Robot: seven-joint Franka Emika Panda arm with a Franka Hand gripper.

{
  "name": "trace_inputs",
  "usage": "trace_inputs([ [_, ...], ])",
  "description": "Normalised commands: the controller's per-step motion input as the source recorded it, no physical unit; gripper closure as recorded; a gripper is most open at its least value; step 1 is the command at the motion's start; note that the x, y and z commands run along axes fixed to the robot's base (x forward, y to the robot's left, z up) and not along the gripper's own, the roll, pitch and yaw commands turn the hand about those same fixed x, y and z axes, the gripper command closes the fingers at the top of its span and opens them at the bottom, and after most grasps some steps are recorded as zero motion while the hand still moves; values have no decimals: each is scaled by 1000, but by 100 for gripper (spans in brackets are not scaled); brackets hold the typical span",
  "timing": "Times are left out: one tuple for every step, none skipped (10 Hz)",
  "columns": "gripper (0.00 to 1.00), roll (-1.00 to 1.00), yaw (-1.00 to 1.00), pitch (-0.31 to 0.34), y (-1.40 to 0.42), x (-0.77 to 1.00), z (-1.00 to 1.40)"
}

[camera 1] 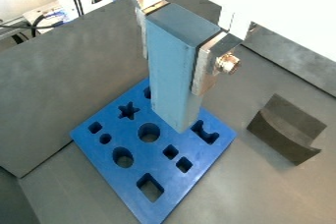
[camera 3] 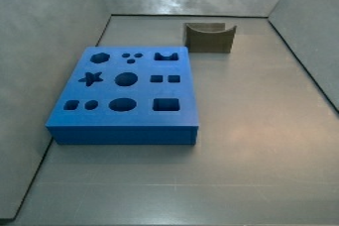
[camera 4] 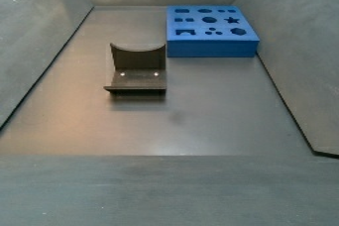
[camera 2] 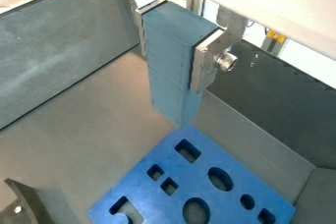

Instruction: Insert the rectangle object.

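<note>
The gripper (camera 1: 178,46) appears in both wrist views, above the worktop, and in neither side view. Its fingers (camera 2: 209,63) are flat silver metal plates. One plate carries a round silver screw head (camera 2: 229,61) on its outer face. The housing behind the fingers is white.

Blue board (camera 3: 126,96) and olive-brown notched block (camera 3: 209,36) on grey floor (camera 3: 252,111)
Set close together in both side views, with the block at one o'clock from the board, near the back wall.
</note>
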Motion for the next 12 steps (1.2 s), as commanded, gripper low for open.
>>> trace_inputs([
  [100,68,3,-140,-211,319,-1000],
  [100,94,12,-95,-182,279,-1000],
  [100,97,13,-78,-167,258,-1000],
  [100,96,17,-63,-115,174,-778],
  [100,85,16,-62,-84,117,-571],
  [100,76,18,-64,-47,67,-311],
  [100,73,18,-69,-39,51,-186],
  [100,62,-159,361,169,-272,1000],
  [100,60,-156,367,170,-274,1000],
  [100,-24,-102,303,160,-268,1000],
  [100,-44,-59,237,149,-183,809],
  [100,-20,-26,186,73,-90,496],
])
